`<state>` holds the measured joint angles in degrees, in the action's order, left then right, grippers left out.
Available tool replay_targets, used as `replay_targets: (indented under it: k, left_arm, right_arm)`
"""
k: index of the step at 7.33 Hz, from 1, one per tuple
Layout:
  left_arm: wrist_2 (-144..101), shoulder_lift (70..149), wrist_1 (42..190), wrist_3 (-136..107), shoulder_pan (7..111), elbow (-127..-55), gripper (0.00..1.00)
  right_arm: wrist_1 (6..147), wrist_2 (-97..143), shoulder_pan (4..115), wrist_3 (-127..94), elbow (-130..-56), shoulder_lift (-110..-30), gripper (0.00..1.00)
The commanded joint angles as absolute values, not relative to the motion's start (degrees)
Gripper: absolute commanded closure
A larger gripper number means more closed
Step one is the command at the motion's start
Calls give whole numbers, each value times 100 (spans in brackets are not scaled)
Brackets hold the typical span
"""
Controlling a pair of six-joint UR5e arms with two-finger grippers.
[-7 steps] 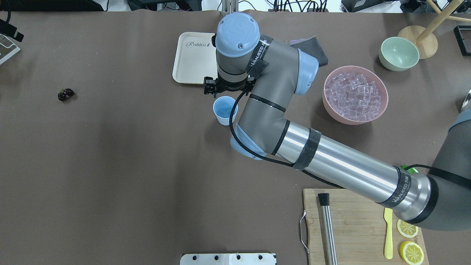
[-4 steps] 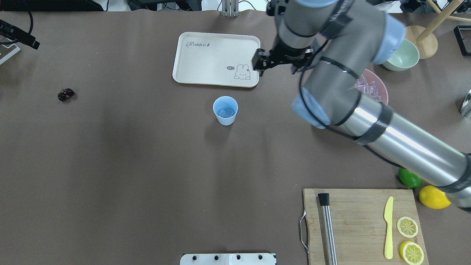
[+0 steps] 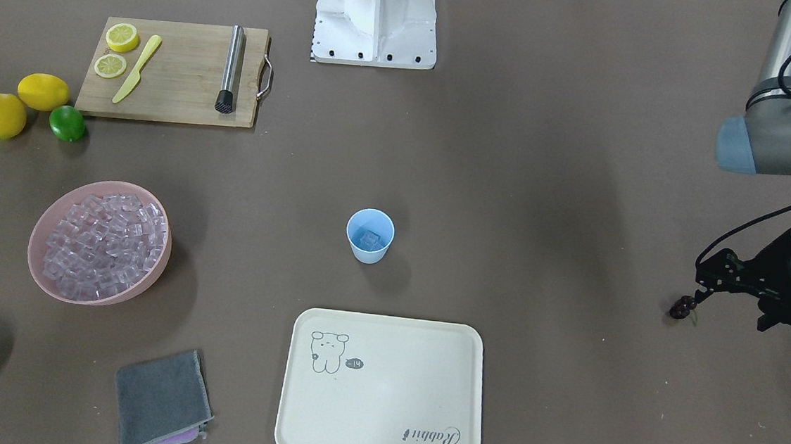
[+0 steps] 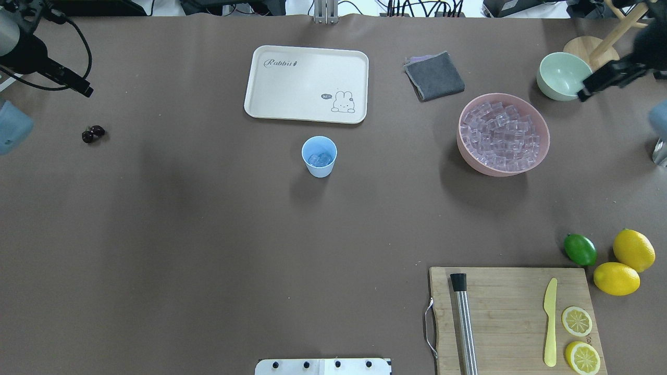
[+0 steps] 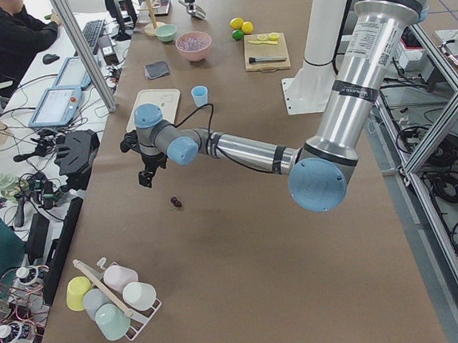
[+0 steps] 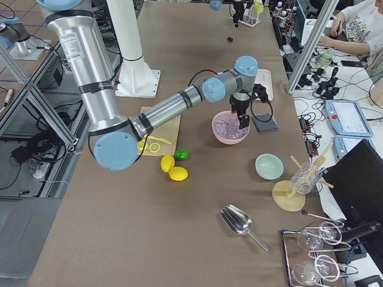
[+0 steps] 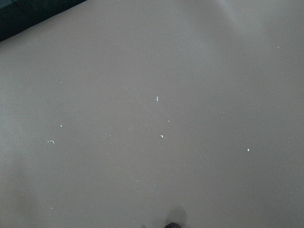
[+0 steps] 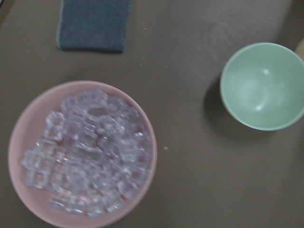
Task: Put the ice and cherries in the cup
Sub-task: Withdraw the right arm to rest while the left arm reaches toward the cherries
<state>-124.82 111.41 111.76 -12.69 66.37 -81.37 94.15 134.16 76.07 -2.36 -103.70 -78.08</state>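
Overhead exterior gives us the light-blue cup (image 4: 319,156) standing upright just above and left of the frame's middle, with a little ice (image 4: 319,158) at its bottom. We find the cherries (image 4: 93,133) lying on the brown table (image 4: 208,234) near the left edge, well apart from the cup.

In the front-facing view the left gripper (image 3: 708,282) shows at the right edge, its dark tip just beside the cherries. It does not touch them, its jaws stand wide open, and it has hold of nothing. The left wrist camera gives us only table surface and a dark speck at its bottom edge.

Above the cup lies a cream tray (image 4: 292,83) printed with a rabbit, and to its right a folded grey cloth (image 4: 434,75). Further right a pink bowl (image 4: 503,172) holds a heap of clear cubes.

The right gripper (image 4: 586,91) shows as a dark bar at the upper right, by the rim of the pale green bowl (image 4: 560,73). It is wide open and carries no load.

At the lower right sits a wooden cutting board (image 4: 505,312) carrying a steel muddler (image 4: 464,323), a yellow knife (image 4: 550,323) and two lemon slices (image 4: 576,322). A lime (image 4: 580,249) and two lemons (image 4: 616,278) lie just above its right corner.
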Motion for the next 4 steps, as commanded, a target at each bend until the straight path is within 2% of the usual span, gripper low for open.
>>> replay_targets:
  k: [1, 4]
  left_arm:
    - [-12472, 11179, 11382, -1274, 6557, -7806, 2]
    - [-12463, 11189, 11634, -1859, 6312, -7761, 3]
  right_arm:
    - [9475, 13676, 8734, 1534, -10327, -8612, 2]
    - [9422, 13377, 8763, 1651, -10274, -8727, 2]
